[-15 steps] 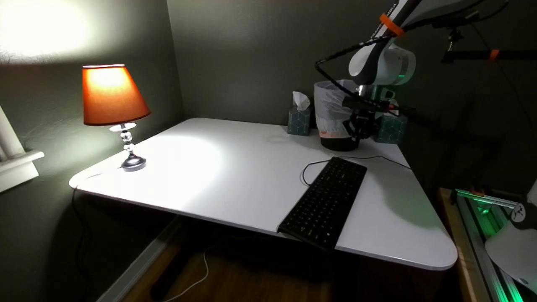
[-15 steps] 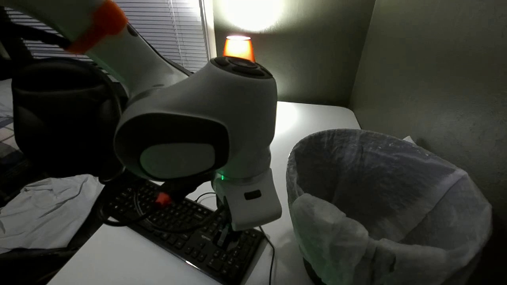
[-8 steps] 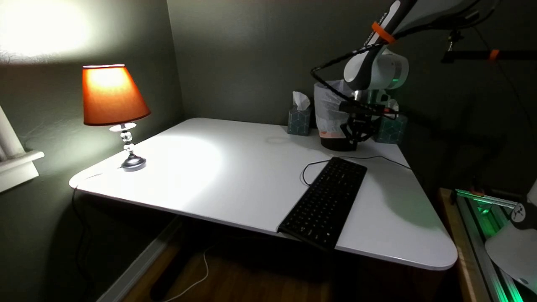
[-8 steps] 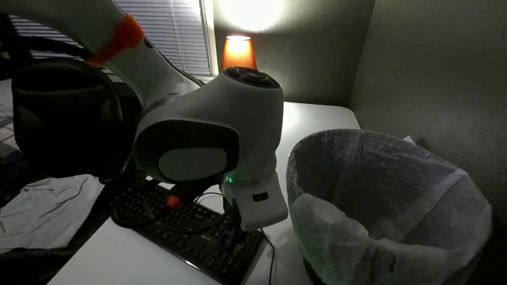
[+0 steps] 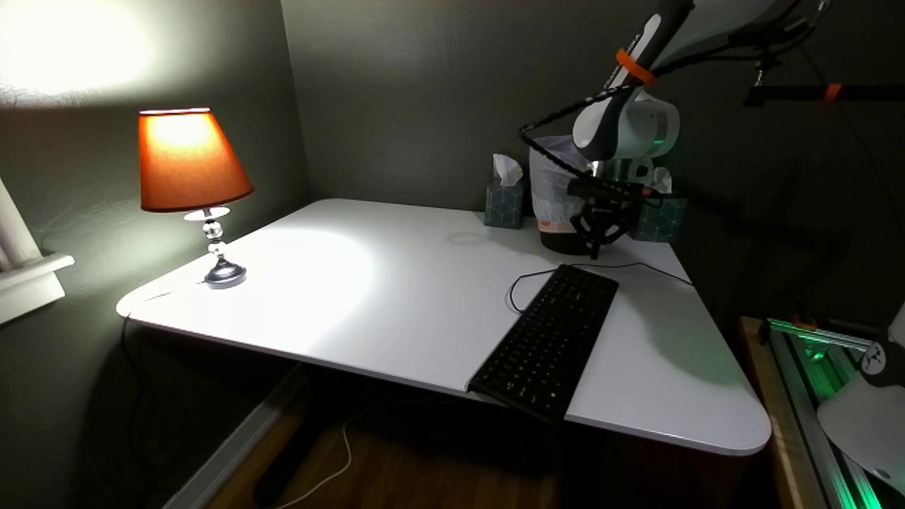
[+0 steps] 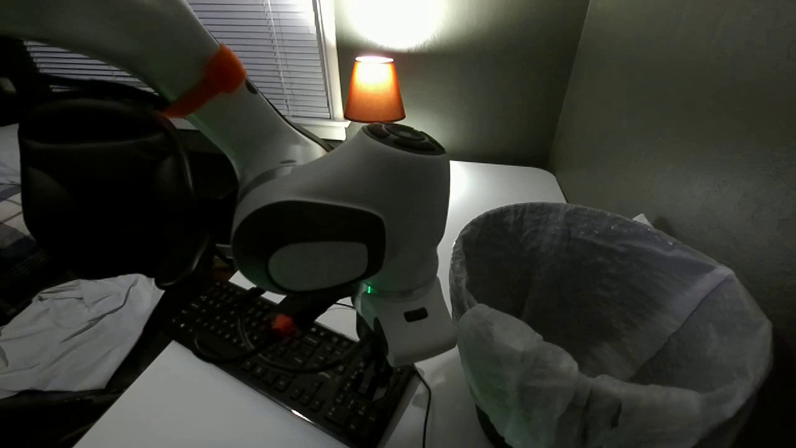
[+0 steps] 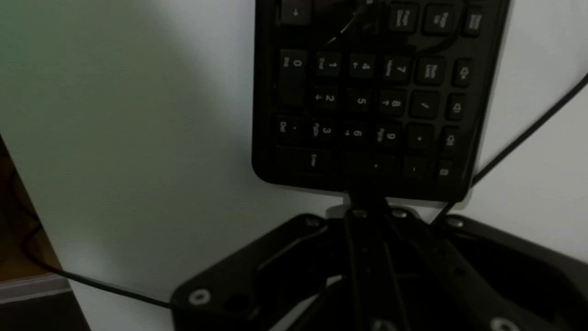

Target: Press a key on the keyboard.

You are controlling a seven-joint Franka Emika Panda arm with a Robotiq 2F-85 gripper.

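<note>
A white desk (image 5: 396,304) stands in a corner between dark grey-green walls (image 5: 410,99). In the wrist view the pincer (image 7: 367,195) is clenched, its tips together over the end of the keyboard (image 7: 337,112), just beside the plus key (image 7: 368,164) at the number pad; whether they touch it cannot be told. The keyboard lies flat on the desk, keys (image 7: 359,100) upward, and in an exterior view its opposite end reaches the desk's edge. A thin dark cable (image 7: 528,132) curves from its long side, past the number-pad end and across the desk. Above the pincer is the white-and-black arm (image 6: 348,180), with an orange band (image 6: 222,70) round it. Behind the pincer, in an exterior view, stands a pale-lined waste bin (image 5: 553,187); a patterned tissue box (image 5: 503,205) is on its left there, and another tissue box (image 5: 663,220) on its right, partly hidden. Well apart, a lit orange-shaded lamp (image 5: 194,170) stands on the desk, seen in both exterior views.
</note>
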